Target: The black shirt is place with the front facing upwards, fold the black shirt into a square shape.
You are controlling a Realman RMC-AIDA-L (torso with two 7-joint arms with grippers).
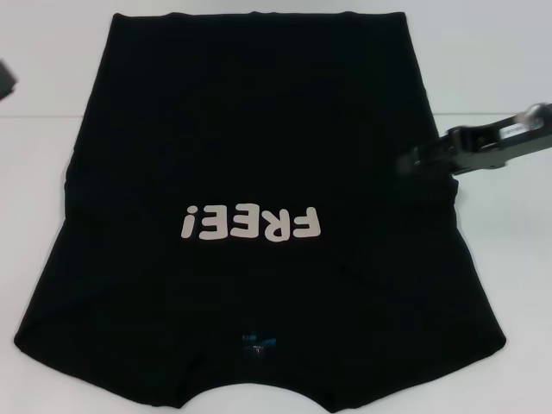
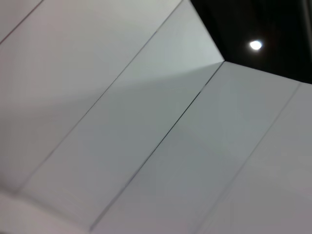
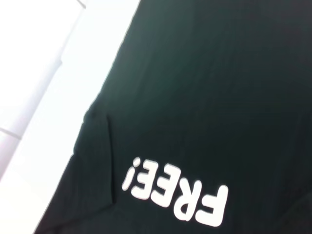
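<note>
Far left, I see only a sliver of my left gripper (image 1: 5,79) at the frame edge, well clear of the cloth; I cannot tell how it is set. Centre now: the black shirt (image 1: 250,155) lies flat on the white table (image 1: 500,285), front up, "FREE!" print (image 1: 252,223) reading upside down to me, blue neck label (image 1: 257,342) nearest me. On the right, my right gripper (image 1: 414,161) hovers at the shirt's right edge, near the sleeve; I cannot tell whether it is spread or pinched.
</note>
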